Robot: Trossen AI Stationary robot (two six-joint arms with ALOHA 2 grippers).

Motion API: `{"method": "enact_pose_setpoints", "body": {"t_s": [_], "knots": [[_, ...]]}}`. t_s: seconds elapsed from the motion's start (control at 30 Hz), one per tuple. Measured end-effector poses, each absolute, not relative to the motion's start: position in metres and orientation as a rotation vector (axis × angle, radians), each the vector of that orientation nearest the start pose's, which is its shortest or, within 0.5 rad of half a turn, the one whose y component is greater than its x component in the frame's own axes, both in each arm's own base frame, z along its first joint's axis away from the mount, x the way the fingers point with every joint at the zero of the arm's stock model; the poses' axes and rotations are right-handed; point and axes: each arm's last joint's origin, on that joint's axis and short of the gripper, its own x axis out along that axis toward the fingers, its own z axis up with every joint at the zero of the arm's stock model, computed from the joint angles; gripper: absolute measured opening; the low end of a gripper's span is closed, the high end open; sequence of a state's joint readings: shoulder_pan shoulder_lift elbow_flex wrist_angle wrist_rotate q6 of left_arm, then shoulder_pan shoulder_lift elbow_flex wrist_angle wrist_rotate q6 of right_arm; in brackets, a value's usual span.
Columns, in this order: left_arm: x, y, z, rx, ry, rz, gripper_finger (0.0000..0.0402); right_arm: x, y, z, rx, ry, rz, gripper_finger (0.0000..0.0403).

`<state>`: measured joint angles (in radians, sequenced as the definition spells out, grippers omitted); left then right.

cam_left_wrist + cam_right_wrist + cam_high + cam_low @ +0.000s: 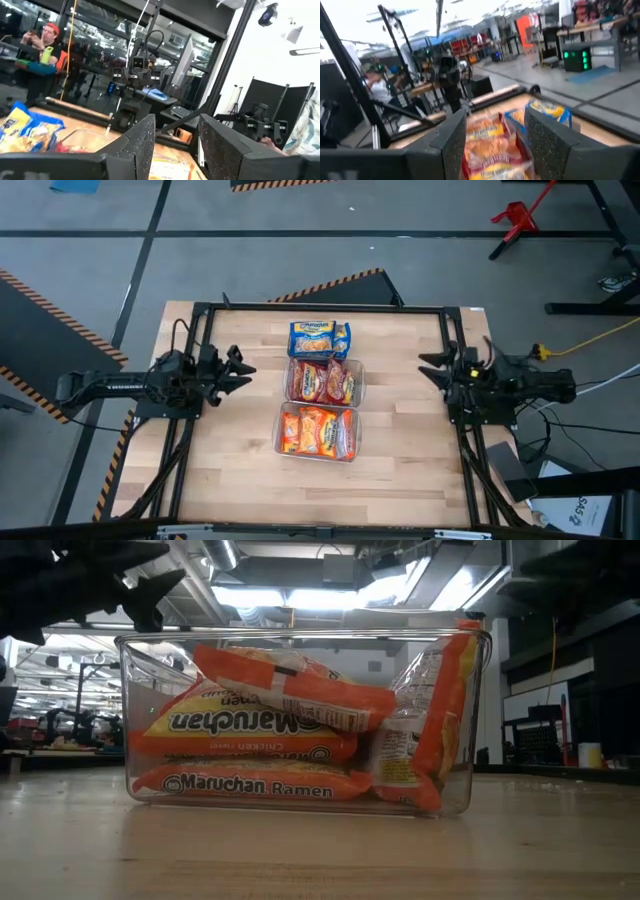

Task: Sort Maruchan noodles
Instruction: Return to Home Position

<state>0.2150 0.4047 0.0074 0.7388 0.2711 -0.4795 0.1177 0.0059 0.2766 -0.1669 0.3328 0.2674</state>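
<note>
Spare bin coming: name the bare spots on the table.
Free: wood between left arm and red bin; between red bin and right arm; the strip from orange bin to the table edge. Crowded: the middle column, blue packs through orange bin.

The table (400, 470) top is made of pale wood planks, smooth and faintly satin, with the grain plainly shown. It is framed by matt black metal bars (320, 308). The 2 bins, 1 around the orange packets (318, 432) and 1 around the red packets (322, 381), are formed of clear, glossy hard plastic; light is reflected off the orange bin (478, 720) wall. All packets, the blue-and-yellow packets (320, 338) included, are wrapped in crinkly, shiny plastic film. The fingers (142, 145) of the left gripper (177, 120) are finished matt and dark with a fine speckled grain, as are those of the right gripper (496, 112). The floor (80, 250) is seen as grey and matt.
</note>
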Motion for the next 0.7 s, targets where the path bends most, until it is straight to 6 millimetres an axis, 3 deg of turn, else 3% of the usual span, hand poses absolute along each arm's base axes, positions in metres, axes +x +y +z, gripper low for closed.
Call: {"method": "enact_pose_setpoints", "body": {"t_s": [0.1,0.23,0.37,0.57,0.7], "knots": [[0.114,0.017,0.203,-0.440,-0.334,-0.164,0.0147,0.075,-0.001,0.228,0.300,-0.095,-0.212,0.0186],[0.100,0.014,0.228,-0.412,-0.492,-0.254,0.0147,0.076,-0.001,0.226,0.323,-0.100,-0.210,0.0186],[0.091,0.016,0.233,-0.426,-0.482,-0.173,0.0147,0.076,-0.001,0.228,0.327,-0.118,-0.208,0.0186],[0.083,0.021,0.217,-0.432,-0.350,0.143,0.0147,0.076,-0.001,0.224,0.286,-0.068,-0.226,0.0186],[0.088,0.021,0.203,-0.383,-0.270,0.186,0.0147,0.079,-0.001,0.212,0.246,-0.008,-0.232,0.0186]]}}
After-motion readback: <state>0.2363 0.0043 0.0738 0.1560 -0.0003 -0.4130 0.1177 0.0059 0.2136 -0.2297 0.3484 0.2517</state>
